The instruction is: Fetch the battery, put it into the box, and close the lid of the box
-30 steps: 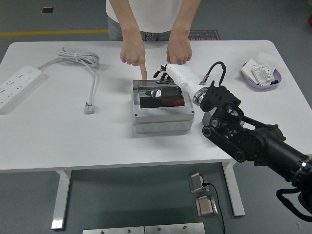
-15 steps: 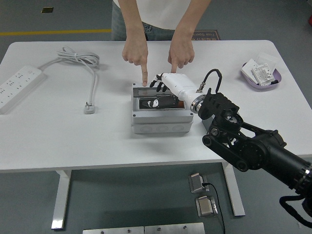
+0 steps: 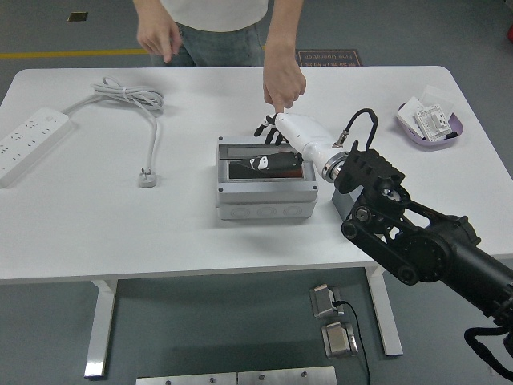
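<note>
The right robot hand (image 3: 272, 128) lies over the far right corner of the grey box (image 3: 264, 183), its dark fingers spread apart. The robot hand's thumb, black with a white mark, reaches over the box near the counter's middle. One person's hand (image 3: 284, 83) points down at the robot hand from twelve o'clock; another hand (image 3: 158, 37) hangs beyond the white counter (image 3: 200, 233). At nine o'clock lies one power strip (image 3: 28, 142), at two o'clock one purple tray (image 3: 430, 123). Grey floor surrounds everything.
</note>
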Available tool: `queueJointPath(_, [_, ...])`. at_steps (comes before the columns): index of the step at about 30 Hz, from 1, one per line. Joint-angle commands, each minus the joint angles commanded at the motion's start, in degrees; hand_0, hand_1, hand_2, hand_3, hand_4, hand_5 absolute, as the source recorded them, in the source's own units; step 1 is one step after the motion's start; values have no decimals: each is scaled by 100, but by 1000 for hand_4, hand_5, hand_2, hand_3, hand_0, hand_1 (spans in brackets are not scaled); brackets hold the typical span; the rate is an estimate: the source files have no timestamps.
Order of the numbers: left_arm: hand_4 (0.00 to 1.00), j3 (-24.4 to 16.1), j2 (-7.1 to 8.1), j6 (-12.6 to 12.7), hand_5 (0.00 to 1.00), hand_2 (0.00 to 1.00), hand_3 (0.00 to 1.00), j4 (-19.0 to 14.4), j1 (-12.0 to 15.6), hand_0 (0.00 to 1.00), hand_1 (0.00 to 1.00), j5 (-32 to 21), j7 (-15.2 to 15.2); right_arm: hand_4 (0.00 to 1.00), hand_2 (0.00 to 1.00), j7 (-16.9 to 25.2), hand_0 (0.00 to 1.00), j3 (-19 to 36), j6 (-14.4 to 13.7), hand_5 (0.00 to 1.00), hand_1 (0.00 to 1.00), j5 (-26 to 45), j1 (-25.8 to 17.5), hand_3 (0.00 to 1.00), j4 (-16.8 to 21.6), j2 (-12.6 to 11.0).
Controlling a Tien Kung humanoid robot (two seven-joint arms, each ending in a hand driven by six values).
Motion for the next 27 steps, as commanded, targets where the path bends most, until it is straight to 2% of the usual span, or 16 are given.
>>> queueJointPath(7, [763,12,-7,4,91,634,638,0,-11,604,637,-11,-10,951,550,6,444,-117,-4,611,460,90,-148,673,-31,-6])
queueJointPath(14, [762,27,-10,11,90,633,638,0,-4,603,636,-35,-14,952,553,10,438,70,-26,616,460,54,-172,673,75,-64])
queueJointPath(22, [763,94,-64,10,91,634,638,0,38,603,637,-125,-16,956,546,-88,434,642,109,630,458,-215,-315,673,410,-178])
queueJointPath(27, [762,180,-86,20,91,633,638,0,93,603,636,-253,-16,963,539,-209,427,1232,208,639,455,-819,-623,669,850,-247])
